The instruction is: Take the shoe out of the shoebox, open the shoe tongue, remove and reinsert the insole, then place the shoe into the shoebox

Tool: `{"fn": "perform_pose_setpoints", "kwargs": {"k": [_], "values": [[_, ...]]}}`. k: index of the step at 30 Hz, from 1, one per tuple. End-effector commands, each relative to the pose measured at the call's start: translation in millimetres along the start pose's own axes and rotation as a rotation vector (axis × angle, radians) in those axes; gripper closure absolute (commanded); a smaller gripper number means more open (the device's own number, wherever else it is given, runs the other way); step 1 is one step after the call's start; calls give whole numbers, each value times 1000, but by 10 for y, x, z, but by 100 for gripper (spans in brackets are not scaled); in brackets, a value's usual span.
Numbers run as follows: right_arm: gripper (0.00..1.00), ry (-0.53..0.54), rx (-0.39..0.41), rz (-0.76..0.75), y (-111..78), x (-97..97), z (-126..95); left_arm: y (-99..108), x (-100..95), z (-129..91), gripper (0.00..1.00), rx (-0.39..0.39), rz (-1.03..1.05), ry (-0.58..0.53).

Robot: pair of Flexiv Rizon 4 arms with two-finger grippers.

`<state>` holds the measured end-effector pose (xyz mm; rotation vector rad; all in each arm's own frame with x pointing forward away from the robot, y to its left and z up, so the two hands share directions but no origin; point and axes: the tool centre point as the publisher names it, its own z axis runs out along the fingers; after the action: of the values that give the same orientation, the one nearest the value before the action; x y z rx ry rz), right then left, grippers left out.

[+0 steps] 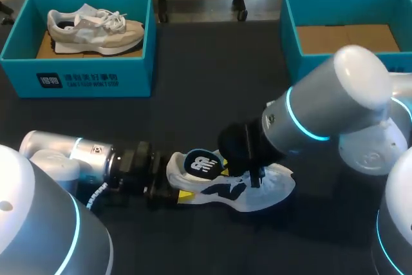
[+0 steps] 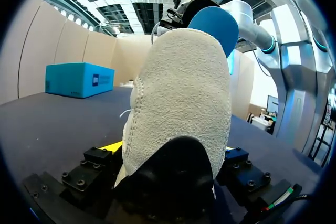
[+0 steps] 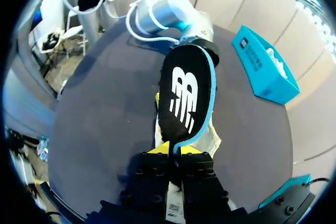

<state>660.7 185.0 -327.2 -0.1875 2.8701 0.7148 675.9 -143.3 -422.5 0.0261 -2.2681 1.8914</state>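
Insole (image 3: 186, 98), dark with a blue rim and a white logo, is pinched at one end between the yellow tips of the right claw (image 3: 173, 151), whose fingers are drawn almost together on the thin edge. The rest of the insole stretches out ahead of that claw, logo side turned toward it. Directly beneath the insole, and just ahead of the same claw, the white shoe (image 2: 184, 87) is seen on the dark bench (image 1: 206, 94). Whether the insole's far end touches the shoe cannot be told. The shoe's heel is clamped between the fingers of the left claw (image 2: 169, 148): a yellow tip is pressed against each side of the heel, so the fingers are set as wide apart as the heel. The toe is pointed away from the left claw, toward the right arm, and the blue underside of the insole is seen beyond the shoe's collar from that side. The two claws are found near each other, with the shoe and insole between them. A teal shoebox (image 1: 84, 78) is set well apart from the left claw, off to one side across the bench, and a beige shoe (image 1: 96, 27) is laid inside it. Another teal shoebox (image 1: 290, 37), with its cardboard floor showing, is placed well beyond the right claw, on the far side of the right arm.
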Motion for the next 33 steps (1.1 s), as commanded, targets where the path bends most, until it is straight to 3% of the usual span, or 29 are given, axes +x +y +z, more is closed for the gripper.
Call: {"fn": "perform_pose_setpoints", "kwargs": {"k": [1, 7, 10, 14, 20, 26, 30, 33], "values": [[88, 66, 39, -27, 183, -99, -2, 18, -12, 13, 100, -2, -1, -2], [86, 93, 64, -67, 317, -126, -9, 18, -12, 13, 100, -2, -1, -2], [71, 103, 72, -73, 344, -132, -11, 18, -12, 13, 100, -2, -1, -2], [64, 116, 77, -71, 348, -134, -20, 18, -12, 13, 100, -2, -1, -2], [33, 121, 80, -49, 328, -168, -74, 18, -12, 13, 100, -2, -1, -2], [38, 116, 82, -22, 296, -220, -149, 18, -12, 13, 100, -2, -1, -2], [51, 147, 81, 16, 275, -287, -159, 18, -12, 13, 100, -2, -1, -2], [55, 171, 70, 52, 246, -372, -177, 18, -12, 13, 100, -2, -1, -2]]}}
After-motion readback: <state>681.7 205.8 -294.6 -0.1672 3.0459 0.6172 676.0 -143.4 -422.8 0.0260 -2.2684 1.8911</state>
